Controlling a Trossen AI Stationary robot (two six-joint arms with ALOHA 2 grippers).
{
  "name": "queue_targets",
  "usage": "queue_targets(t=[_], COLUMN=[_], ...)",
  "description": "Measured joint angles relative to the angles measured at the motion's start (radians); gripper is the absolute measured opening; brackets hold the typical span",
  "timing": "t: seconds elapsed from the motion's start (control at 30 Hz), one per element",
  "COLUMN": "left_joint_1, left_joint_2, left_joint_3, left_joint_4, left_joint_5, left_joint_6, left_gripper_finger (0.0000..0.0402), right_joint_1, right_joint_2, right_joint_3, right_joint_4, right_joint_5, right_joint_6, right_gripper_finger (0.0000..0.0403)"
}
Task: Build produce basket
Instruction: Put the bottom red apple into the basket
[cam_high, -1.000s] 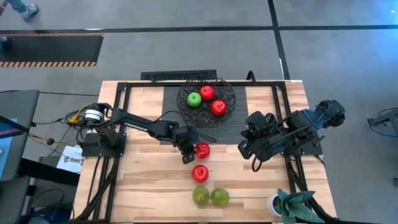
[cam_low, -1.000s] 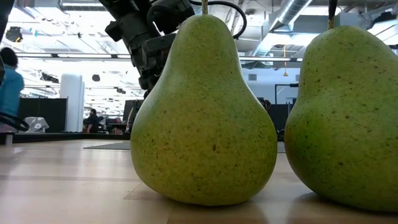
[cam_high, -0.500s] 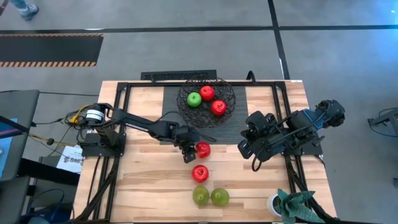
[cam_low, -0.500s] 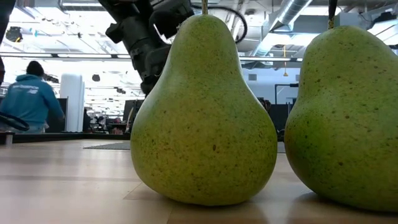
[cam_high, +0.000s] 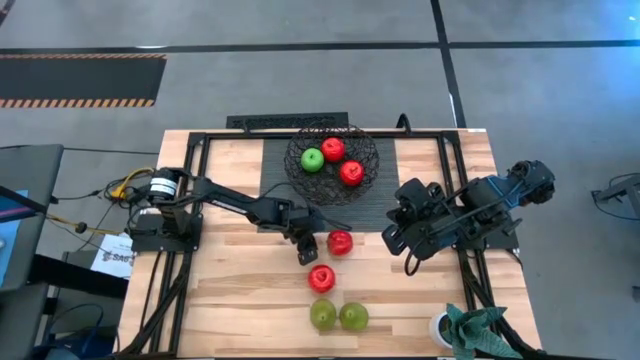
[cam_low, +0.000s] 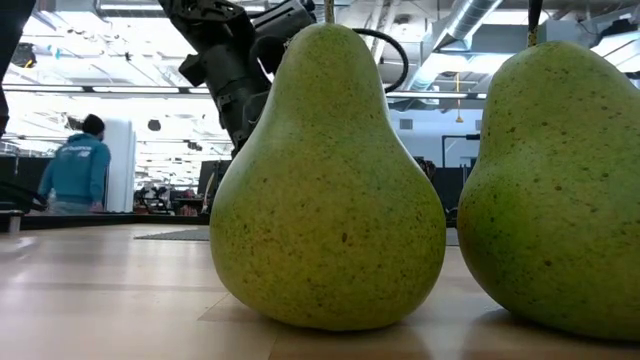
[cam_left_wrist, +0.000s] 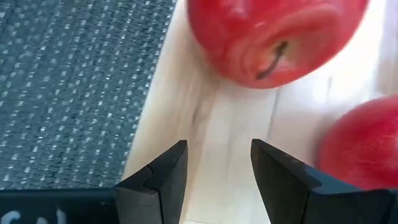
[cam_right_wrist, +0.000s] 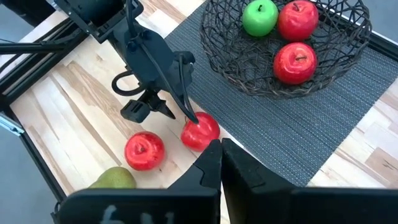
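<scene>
The black wire basket (cam_high: 332, 160) stands on the dark ribbed mat (cam_high: 280, 170) at the far middle. It holds a green apple (cam_high: 312, 159) and two red apples (cam_high: 333, 149) (cam_high: 351, 172). A third red apple (cam_high: 340, 242) lies on the wood at the mat's near edge, also in the left wrist view (cam_left_wrist: 273, 37). My left gripper (cam_high: 306, 247) is open just to its left, with its fingertips (cam_left_wrist: 177, 155) short of it. A fourth red apple (cam_high: 322, 278) and two yellow-green pears (cam_high: 322, 315) (cam_high: 352, 316) lie nearer. My right gripper (cam_high: 394, 214) is shut and empty at the right.
A white cup with green leaves (cam_high: 455, 328) stands at the near right corner. Black frame rails (cam_high: 190, 180) run along the table's left and right sides. The two pears fill the low view (cam_low: 325, 180) (cam_low: 555, 180). A person (cam_low: 80, 170) walks in the room behind.
The red apple beside my left gripper has rolled a short way toward the table's right edge, along the mat's near edge, and now lies apart from the fingers. My left gripper has stayed about where it was.
</scene>
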Motion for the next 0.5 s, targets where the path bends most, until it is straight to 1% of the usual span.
queue_targets(t=[0.2,0.37,0.5], left_joint_1=[0.000,-0.002,-0.002], left_joint_2=[0.000,-0.001,-0.001], left_joint_3=[0.037,0.089,0.096], left_joint_4=[0.006,0.014,0.032], left_joint_5=[0.066,0.064,0.039], left_joint_6=[-0.001,0.019,0.044], left_gripper_finger=[0.0163,0.0163,0.0163], right_joint_1=[0.000,0.000,0.000], right_joint_2=[0.000,0.000,0.000], right_joint_3=[0.000,0.000,0.000], right_joint_4=[-0.001,-0.002,-0.002], right_joint_5=[0.000,0.000,0.000], right_joint_6=[0.003,0.002,0.003], right_gripper_finger=[0.0026,0.0026,0.0026])
